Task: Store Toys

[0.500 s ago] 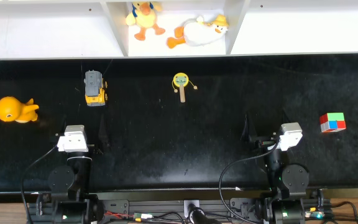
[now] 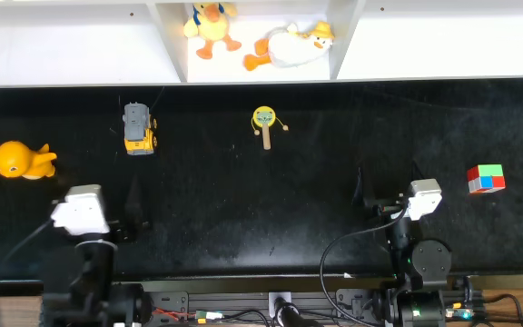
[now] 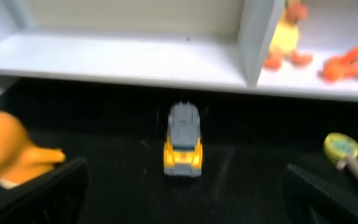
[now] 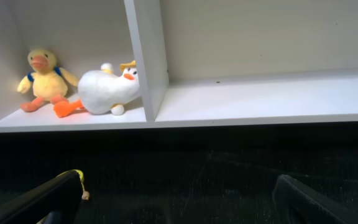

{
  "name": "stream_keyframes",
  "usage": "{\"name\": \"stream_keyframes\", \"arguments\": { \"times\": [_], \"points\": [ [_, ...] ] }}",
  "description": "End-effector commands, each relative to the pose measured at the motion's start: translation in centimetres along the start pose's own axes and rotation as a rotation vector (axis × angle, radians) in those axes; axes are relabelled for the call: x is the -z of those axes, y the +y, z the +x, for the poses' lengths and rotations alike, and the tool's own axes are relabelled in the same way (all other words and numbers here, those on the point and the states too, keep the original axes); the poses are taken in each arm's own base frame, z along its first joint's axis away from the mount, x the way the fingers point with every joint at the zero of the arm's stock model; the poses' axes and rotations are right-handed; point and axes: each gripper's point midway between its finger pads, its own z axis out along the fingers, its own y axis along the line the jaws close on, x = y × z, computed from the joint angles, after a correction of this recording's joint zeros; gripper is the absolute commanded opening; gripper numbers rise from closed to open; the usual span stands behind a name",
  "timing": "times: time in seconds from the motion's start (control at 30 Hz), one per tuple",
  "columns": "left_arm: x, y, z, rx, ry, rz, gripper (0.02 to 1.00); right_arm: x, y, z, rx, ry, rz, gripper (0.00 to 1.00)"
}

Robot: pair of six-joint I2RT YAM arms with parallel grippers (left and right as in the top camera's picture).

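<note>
Left gripper (image 3: 182,190), fingers wide: one truck (image 3: 183,137) straight ahead, one orange toy (image 3: 5,149) to its left, one rattle (image 3: 347,155) ahead-right. Right gripper (image 4: 178,186), also wide: two plush ducks (image 4: 107,90) ahead-left, one cube (image 2: 486,179) right.

No writing, number or sign can be read anywhere. The grey-and-yellow plastic toy truck (image 2: 138,128), upper left of the top view, and the red-green-blue block cube (image 2: 486,179), at right, bear no legible marks.

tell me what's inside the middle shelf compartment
The middle compartment holds a yellow plush duck sitting upright and a white plush bird lying beside it. Anything behind them is hidden.
</note>
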Motion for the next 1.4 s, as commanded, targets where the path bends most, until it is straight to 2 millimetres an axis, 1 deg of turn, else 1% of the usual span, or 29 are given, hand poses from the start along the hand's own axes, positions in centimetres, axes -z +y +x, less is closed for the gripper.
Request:
{"name": "stream_keyframes", "arguments": {
  "times": [0.03, 0.13, 0.27, 0.33, 0.43, 0.53, 0.7, 0.8, 0.9, 1.0, 1.07, 1.13, 1.23, 1.33, 1.4],
  "points": [
    [0.9, 0.9, -3.2, 0.071, 0.079, -0.065, 0.996, 0.0, 0.2, 0.4, -0.004, 0.003, -0.009, 0.996],
    [0.4, 1.5, -3.7, 0.085, 0.175, -0.094, 0.993, 0.0, 0.2, 0.4, -0.004, 0.003, -0.009, 0.996],
    [-1.0, 2.4, -2.7, 0.14, 0.286, -0.113, 0.991, 0.0, 0.2, 0.4, -0.004, 0.002, -0.009, 0.996],
    [-1.7, 3.5, -2.1, 0.18, 0.32, -0.122, 0.991, 0.0, 0.2, 0.4, -0.004, 0.003, -0.009, 0.993],
    [-2.5, 5.2, -1.7, 0.226, 0.344, -0.087, 0.993, 0.0, 0.2, 0.4, -0.004, 0.003, -0.009, 0.993],
    [-2.7, 8.0, -1.0, 0.272, 0.359, -0.128, 0.993, 0.0, 0.2, 0.4, -0.004, 0.003, -0.009, 0.996],
    [-2.8, 13.1, -0.3, 0.348, 0.357, -0.262, 0.996, 0.0, 0.2, 0.4, -0.004, 0.002, -0.009, 0.996],
    [-2.5, 15.6, 0.3, 0.356, 0.365, -0.321, 0.996, 0.0, 0.2, 0.4, -0.004, 0.002, -0.009, 0.993],
    [-1.4, 18.7, 0.9, 0.358, 0.362, -0.415, 0.993, 0.0, 0.2, 0.4, -0.004, 0.003, -0.009, 0.993],
    [-0.1, 20.7, 1.8, 0.342, 0.369, -0.484, 0.998, 0.0, 0.2, 0.4, -0.004, 0.003, -0.009, 0.991],
    [-0.4, 21.4, 2.5, 0.283, 0.361, -0.488, 0.998, 0.0, 0.2, 0.4, -0.004, 0.003, -0.009, 0.996],
    [-1.2, 21.5, 3.5, 0.201, 0.376, -0.459, 0.998, 0.0, 0.2, 0.4, -0.004, 0.003, -0.009, 0.996],
    [-2.9, 20.7, 4.9, 0.13, 0.414, -0.391, 0.998, 0.0, 0.2, 0.4, -0.004, 0.003, -0.009, 0.996],
    [-4.7, 19.5, 5.5, 0.007, 0.464, -0.309, 0.998, 0.0, 0.2, 0.4, -0.004, 0.002, -0.009, 0.996],
    [-5.9, 19.4, 5.7, -0.068, 0.489, -0.293, 0.998, 0.0, 0.2, 0.4, -0.004, 0.003, -0.009, 0.996]
  ]
}}
